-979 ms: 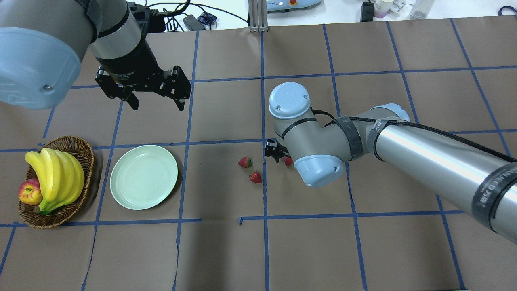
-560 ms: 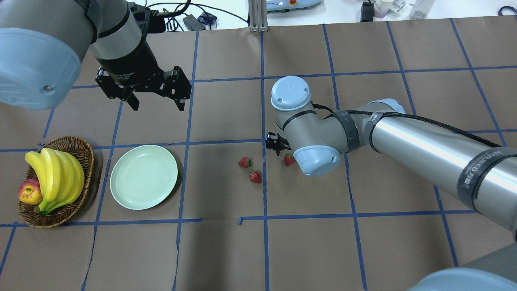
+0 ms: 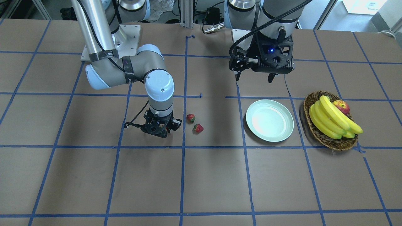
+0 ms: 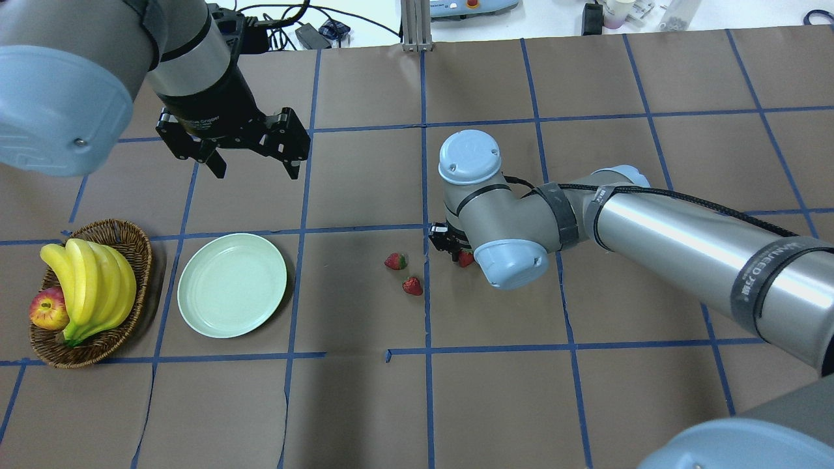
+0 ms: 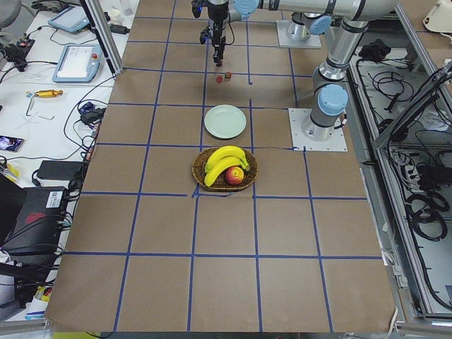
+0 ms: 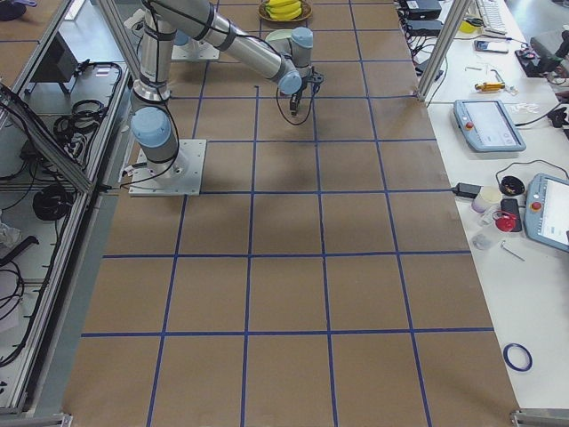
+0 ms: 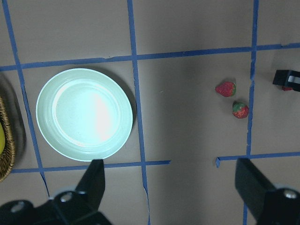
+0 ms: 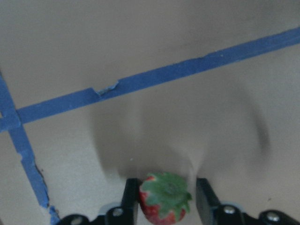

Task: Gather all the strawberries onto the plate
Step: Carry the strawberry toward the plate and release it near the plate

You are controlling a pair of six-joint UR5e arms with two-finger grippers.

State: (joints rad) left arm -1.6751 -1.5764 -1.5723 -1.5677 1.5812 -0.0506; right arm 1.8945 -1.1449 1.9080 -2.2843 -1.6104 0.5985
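The right arm stretches low with its wrist bent straight down. The right tool (image 8: 165,199) is at the bench (image 4: 495,404), its fingers (image 8: 132,197) parted just wider than the strawberry (image 8: 164,206) between them, not clearly pinching it. The left tool (image 4: 255,170) hangs high, spread wide and holding nothing. There are three berries: a second strawberry (image 4: 395,261) and a third strawberry (image 4: 412,285) lie just beside the right tool. The one plate (image 4: 232,284) sits well beyond them, near the left tool. From overhead, the wrist half hides the flanked berry.
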